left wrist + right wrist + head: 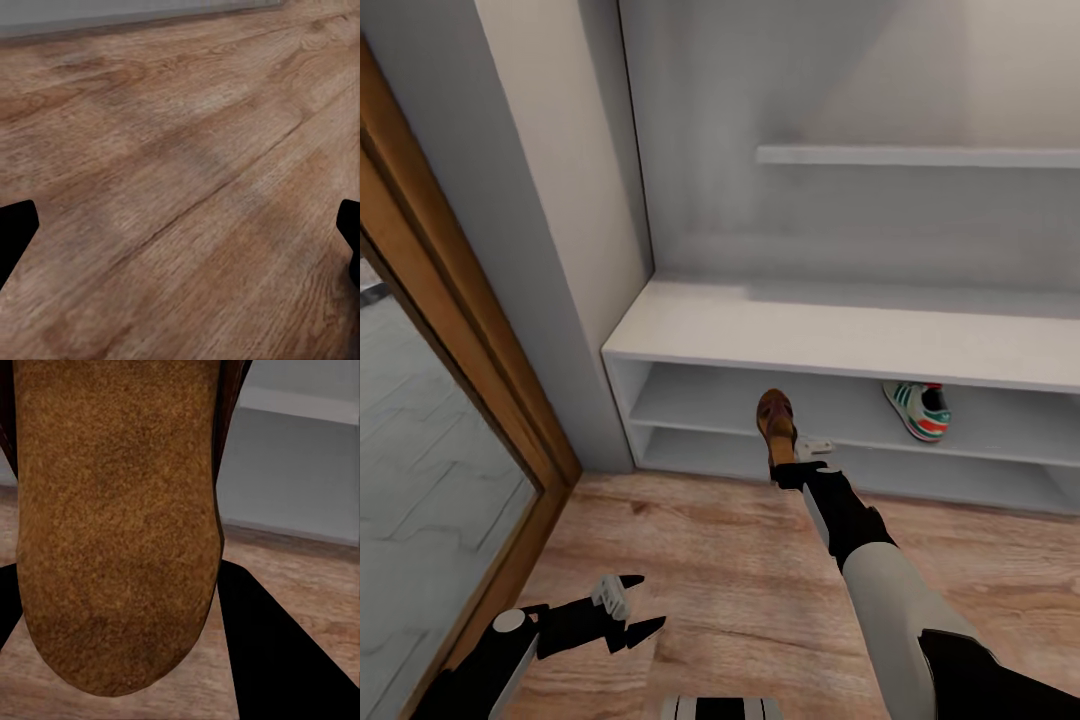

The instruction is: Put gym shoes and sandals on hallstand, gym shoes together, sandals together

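**Sandal held at rack front, one shoe already shelved**

R gripper (797, 462) clamped on sandal (775, 422) by its heel end, toe pointing up and in toward rack (690, 330). Held off floor (710, 560), just in front of shelf edge, prob. so toe can go into upper open level first. Gripped at heel likely to leave most of the length free to slide in. One gym shoe (919, 410) lying on that same level, well to the right of sandal; room left beside it for its mate, so sandal seems aimed at the left part of shelf to keep pairs apart. Other gym shoe and 2nd sandal: can't tell where.

L gripper (622, 610) spread wide, nothing in it, low over floor, well apart from rack. Prob. parked or ready for next pickup.

R wrist cam: sandal footbed (112, 510) close up, suede-like tan, dark fingers (277, 652) at either side, grey shelf behind. Head cam gives none of that texture, but gives sandal vs. shelf height. L wrist cam: bare planks (180, 180), fingertips (15, 232) far apart at the edges, confirming empty.
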Tool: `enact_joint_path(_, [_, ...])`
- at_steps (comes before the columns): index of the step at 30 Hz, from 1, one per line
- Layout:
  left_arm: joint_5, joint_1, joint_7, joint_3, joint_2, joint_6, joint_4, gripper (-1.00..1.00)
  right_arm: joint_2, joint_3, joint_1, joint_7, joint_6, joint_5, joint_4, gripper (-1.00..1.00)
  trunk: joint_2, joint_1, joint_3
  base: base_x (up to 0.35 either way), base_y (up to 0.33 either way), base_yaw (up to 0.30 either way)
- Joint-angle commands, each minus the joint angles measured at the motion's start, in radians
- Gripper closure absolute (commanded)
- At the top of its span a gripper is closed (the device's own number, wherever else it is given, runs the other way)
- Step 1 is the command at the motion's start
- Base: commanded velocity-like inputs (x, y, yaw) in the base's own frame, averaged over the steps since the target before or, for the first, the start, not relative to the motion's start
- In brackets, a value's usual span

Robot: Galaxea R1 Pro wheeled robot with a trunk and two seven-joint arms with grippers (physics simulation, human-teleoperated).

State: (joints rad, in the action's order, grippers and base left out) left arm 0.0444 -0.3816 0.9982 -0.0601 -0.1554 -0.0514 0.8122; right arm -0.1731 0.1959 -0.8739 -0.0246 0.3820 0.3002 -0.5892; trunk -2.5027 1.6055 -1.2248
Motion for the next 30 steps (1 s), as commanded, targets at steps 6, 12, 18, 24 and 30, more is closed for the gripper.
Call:
enact_joint_path(6, [0.005,0.0,0.0,-0.001,0.0,-0.005,0.001,-1.0,-0.001,0.005,0.0,0.0,0.005,0.004,-0.002,1.0,0.0,0.0,-0.001,0.318,0.0,0.0])
enact_joint_path(12, [0.005,0.0,0.0,-0.001,0.0,-0.005,0.001,-1.0,-0.001,0.006,0.0,0.0,0.005,0.005,-0.002,1.0,0.0,0.0,-0.001,0.083,0.0,0.0])
enact_joint_path(18, [0.003,0.0,0.0,-0.001,0.0,-0.005,0.001,-1.0,-0.001,0.007,0.0,0.0,0.005,0.005,-0.002,1.0,0.0,0.0,-0.001,0.11,0.0,0.0])
enact_joint_path(24, [0.003,0.0,0.0,-0.001,0.0,-0.004,0.001,-1.0,-0.001,0.007,0.0,0.0,0.005,0.005,-0.002,1.0,0.0,0.0,-0.001,0.308,0.0,0.0])
enact_joint_path(30, [0.003,0.0,0.001,-0.001,0.0,-0.004,0.001,-1.0,-0.001,0.007,0.0,0.0,0.005,0.005,-0.002,1.0,0.0,0.0,-0.001,0.096,0.0,0.0])
